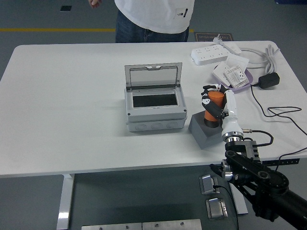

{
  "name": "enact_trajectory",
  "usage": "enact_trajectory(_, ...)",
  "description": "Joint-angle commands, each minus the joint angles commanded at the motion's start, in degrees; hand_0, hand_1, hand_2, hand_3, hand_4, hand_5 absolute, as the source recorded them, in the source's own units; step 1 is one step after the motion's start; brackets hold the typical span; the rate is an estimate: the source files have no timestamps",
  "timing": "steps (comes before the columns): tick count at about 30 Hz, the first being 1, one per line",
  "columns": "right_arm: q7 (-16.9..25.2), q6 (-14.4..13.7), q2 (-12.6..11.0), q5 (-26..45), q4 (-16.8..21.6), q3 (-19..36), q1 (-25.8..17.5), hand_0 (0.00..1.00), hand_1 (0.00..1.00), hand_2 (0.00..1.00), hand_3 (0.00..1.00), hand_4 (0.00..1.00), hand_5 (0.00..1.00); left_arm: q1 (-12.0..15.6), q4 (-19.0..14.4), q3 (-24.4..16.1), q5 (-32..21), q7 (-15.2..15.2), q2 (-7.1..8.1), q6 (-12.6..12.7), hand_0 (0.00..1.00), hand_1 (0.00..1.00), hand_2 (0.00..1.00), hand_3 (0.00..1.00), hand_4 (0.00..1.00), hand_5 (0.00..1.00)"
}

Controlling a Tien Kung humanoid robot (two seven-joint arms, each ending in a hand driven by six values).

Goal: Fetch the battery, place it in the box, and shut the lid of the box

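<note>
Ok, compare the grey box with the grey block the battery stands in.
The grey box is larger, light grey, with a lid standing open; the grey block is smaller, darker and has no lid. The box's opening looks dark and empty; the block holds the upright orange battery, gripped by the right hand. Both rest on the white table.

Right robot hand (214, 102) wrapped around orange cylindrical battery (213, 106), which sits in grey block holder (205, 132) just below the hand. Grey plastic box (154, 106), hinged clear lid (153, 75) upright, left of hand on white surface (62, 110). White power strip (215, 53) and purple tray (233, 79) behind hand, tray nearer.
</note>
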Motion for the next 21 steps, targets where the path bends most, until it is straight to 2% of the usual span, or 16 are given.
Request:
enact_trajectory(6,-6.01,0.0,-0.99,-7.14,1.76,1.01,1.61,0.099,0.213,0.241,0.255,0.002,0.002,0.04,0.0,-0.23,0.33,0.11,0.03,0.05,0.63,0.706,0.628,0.604,0.613,0.505)
enact_trajectory(10,-13.12,0.0,-2.01,-15.46,4.02,1.62,3.29,0.099,0.213,0.241,0.255,0.002,0.002,0.18,0.0,-0.6,0.69,0.29,0.05,0.01,0.63,0.706,0.628,0.604,0.613,0.505)
enact_trajectory(15,-24.05,0.15,-3.51,-26.51,6.67,0.9,6.56,0.099,0.216,0.243,0.255,0.002,0.002,0.37,0.0,-0.97,0.9,0.48,0.17,-0.1,0.63,0.707,0.628,0.603,0.614,0.505)
enact_trajectory(21,-37.29,6.77,-4.66,-39.78,7.67,-3.26,11.22,0.098,0.214,0.243,0.252,0.002,0.002,0.65,0.0,-1.07,0.73,0.66,0.37,-0.23,0.631,0.707,0.628,0.603,0.614,0.502)
